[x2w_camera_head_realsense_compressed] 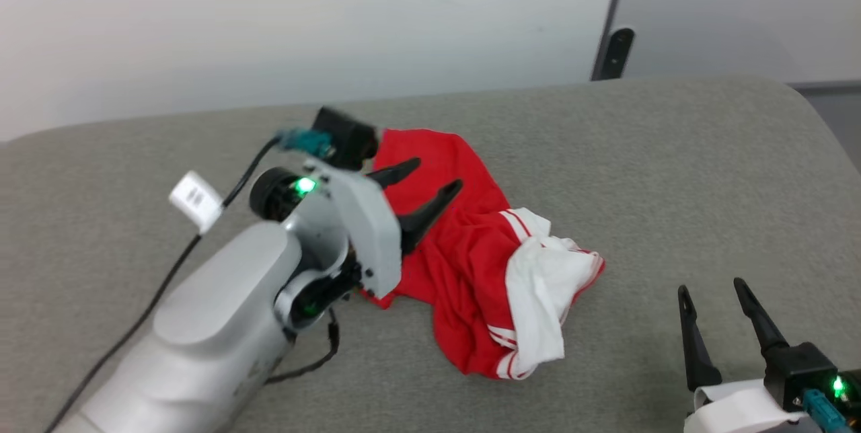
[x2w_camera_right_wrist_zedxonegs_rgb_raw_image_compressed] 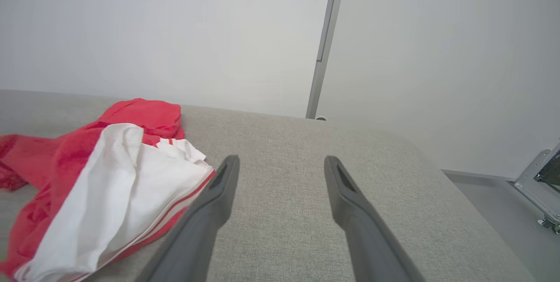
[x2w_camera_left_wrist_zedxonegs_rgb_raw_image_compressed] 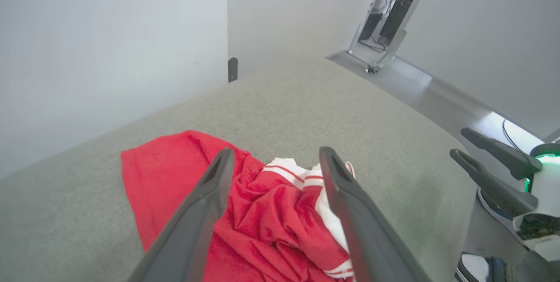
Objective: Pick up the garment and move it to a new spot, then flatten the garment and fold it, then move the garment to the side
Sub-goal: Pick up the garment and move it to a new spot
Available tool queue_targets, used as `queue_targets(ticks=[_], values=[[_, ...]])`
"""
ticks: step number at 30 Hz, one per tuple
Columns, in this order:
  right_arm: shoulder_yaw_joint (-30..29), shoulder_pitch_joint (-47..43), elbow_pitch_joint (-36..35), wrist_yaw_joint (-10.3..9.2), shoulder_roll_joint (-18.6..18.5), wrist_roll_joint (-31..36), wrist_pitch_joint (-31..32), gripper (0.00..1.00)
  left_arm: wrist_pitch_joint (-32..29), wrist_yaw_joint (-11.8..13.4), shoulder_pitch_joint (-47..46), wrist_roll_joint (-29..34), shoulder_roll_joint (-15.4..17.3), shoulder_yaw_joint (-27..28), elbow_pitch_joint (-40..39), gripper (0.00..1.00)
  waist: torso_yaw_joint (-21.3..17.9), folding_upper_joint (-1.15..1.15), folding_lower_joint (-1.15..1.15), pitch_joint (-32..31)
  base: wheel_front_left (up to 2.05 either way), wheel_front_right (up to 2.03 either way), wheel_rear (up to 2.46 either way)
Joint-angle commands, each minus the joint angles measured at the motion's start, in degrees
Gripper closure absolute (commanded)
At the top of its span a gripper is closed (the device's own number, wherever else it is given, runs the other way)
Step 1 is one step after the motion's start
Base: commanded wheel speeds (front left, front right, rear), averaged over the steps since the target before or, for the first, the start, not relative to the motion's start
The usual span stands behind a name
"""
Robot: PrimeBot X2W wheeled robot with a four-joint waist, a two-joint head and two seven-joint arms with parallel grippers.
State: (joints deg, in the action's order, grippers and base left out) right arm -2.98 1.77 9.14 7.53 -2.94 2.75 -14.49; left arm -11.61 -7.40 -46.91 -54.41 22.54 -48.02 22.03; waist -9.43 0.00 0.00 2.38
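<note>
1 garment lies crumpled on the grey padded surface, about midway between its left and right edges. The red body cloth forms the far and left part of the heap. 1 white sleeve with red-striped trim lies folded over the near right part; the right wrist view shows this sleeve as the side nearest that camera.

The left gripper hangs over the far left part of the garment, its 2 dark fingers pointing to the right and spread apart. In the left wrist view, red cloth and a strip of white trim show in the gap between the 2 fingers. The fingertips do not touch the cloth. No cloth is clamped.

The right gripper stands at the near right of the surface, well apart from the garment. Its 2 fingers point to the far side and are spread apart, with bare grey fabric showing between them.

1 black cable runs along the left forearm, and 1 white tag hangs from it. A pale wall rises behind the far edge of the surface.
</note>
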Motion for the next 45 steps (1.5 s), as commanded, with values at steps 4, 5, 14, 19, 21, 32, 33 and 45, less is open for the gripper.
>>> queue_targets(ticks=[4, 5, 14, 19, 21, 32, 33, 45], values=[[0.78, -1.3, -0.36, -0.08, 0.1, 0.53, -0.54, 0.0, 6.82, -0.15, 3.5, 0.96, 0.76, 0.53, -0.23, 0.0, 3.29, 0.0, 0.0, -1.71, 0.0, 0.0, 0.0], [0.93, -1.44, -0.38, -0.08, 0.1, 0.51, -0.58, 0.0, 8.88, -0.13, 4.31, 1.21, 0.94, 1.01, -0.06, 0.0, 3.74, 0.0, 0.0, -1.82, 0.0, 0.0, 0.0], [1.59, -2.15, -1.1, -0.08, 0.1, 0.2, -0.76, 0.0, 24.84, 2.94, 14.3, 4.97, 2.22, 3.63, -1.27, 0.0, 6.57, 0.0, 0.0, -2.66, 0.0, 0.0, 0.0], [1.29, -2.84, -2.36, -0.08, 0.12, -0.13, -0.71, 0.0, 26.77, 4.98, 19.99, 8.09, 1.4, 7.3, -3.85, 0.0, 8.33, 0.0, 0.0, -2.9, 0.0, 0.0, 0.0], [1.27, -3.22, -2.73, -0.08, 0.1, -0.22, -0.71, 0.0, 26.8, 5.03, 22.19, 9.89, 0.23, 10.86, -6.32, 0.0, 8.97, 0.0, 0.0, -2.94, 0.0, 0.0, 0.0], [1.56, -5.02, -2.76, -0.08, 0.1, -2.13, -0.69, 0.0, 26.76, 2.21, 37.2, 22.46, -6.74, 28.85, -12.9, 0.0, 10.69, 0.0, 0.0, -4.21, 0.0, 0.0, 0.0], [1.68, -5.16, -2.66, -0.08, 0.1, -2.27, -0.69, 0.0, 26.76, 1.93, 38.2, 23.64, -7.41, 30.28, -13.02, 0.0, 10.67, 0.0, 0.0, -4.36, 0.0, 0.0, 0.0], [0.41, -5.28, -2.23, -0.08, 0.08, -2.31, -0.69, 0.0, 26.77, -0.07, 45.63, 33.15, -13.4, 42.72, -15.03, 0.0, 7.06, 0.0, 0.0, -4.67, 0.0, 0.0, 0.0]])
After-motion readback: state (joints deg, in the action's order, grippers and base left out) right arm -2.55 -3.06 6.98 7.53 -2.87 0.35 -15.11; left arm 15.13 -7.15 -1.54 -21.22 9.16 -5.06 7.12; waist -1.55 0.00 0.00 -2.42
